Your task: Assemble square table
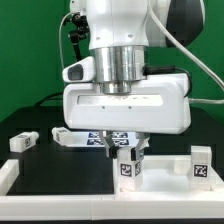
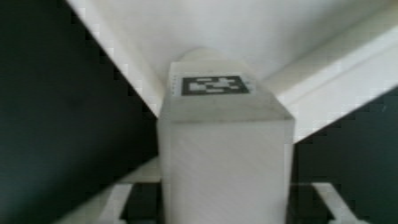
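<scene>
Exterior view: pointing straight down over the black table (image 1: 40, 165), wrist vertical, and there, gripper (image 1: 127, 160) clamped on an upright white leg (image 1: 127, 172), a finger pressed to each side. Well off toward the exterior view's right of the gripper, a second leg (image 1: 201, 162); off toward its left, two more legs (image 1: 20, 142).

Wrist view: looking down the gripped leg (image 2: 222, 150), tag (image 2: 217, 85) on its upper face, square tabletop (image 2: 267, 30) just beyond it, white rim running diagonally against dark.
</scene>
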`<state>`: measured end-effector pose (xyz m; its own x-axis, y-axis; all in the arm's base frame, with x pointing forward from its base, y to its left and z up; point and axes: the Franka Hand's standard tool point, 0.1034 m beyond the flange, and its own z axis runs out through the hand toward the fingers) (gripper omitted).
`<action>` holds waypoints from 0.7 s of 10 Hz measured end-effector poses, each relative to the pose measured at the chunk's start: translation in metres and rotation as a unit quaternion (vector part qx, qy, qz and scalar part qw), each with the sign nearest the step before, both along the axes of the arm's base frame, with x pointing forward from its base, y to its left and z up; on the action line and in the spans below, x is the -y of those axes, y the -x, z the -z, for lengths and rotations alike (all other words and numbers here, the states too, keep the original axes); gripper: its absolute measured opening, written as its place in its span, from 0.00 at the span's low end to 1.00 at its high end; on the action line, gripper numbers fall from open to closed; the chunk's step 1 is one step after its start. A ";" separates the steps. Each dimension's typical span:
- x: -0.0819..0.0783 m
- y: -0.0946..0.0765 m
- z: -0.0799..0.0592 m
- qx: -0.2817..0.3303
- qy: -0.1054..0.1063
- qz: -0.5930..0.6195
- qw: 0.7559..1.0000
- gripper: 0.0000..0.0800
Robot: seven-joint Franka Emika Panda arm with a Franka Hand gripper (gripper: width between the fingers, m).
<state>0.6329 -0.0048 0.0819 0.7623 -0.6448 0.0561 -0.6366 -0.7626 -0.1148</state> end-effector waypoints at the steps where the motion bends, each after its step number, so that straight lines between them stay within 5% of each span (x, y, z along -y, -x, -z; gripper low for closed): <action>1: 0.000 0.003 0.000 -0.024 -0.021 0.101 0.994 0.36; 3: 0.001 0.004 0.001 -0.071 -0.084 0.306 0.946 0.36; 5: 0.005 0.004 0.001 -0.089 -0.097 0.395 0.909 0.36; 7: 0.005 0.005 0.001 -0.090 -0.095 0.419 0.898 0.36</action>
<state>0.6283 -0.0094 0.0810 -0.0098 -0.9813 -0.1921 -0.9994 0.0159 -0.0302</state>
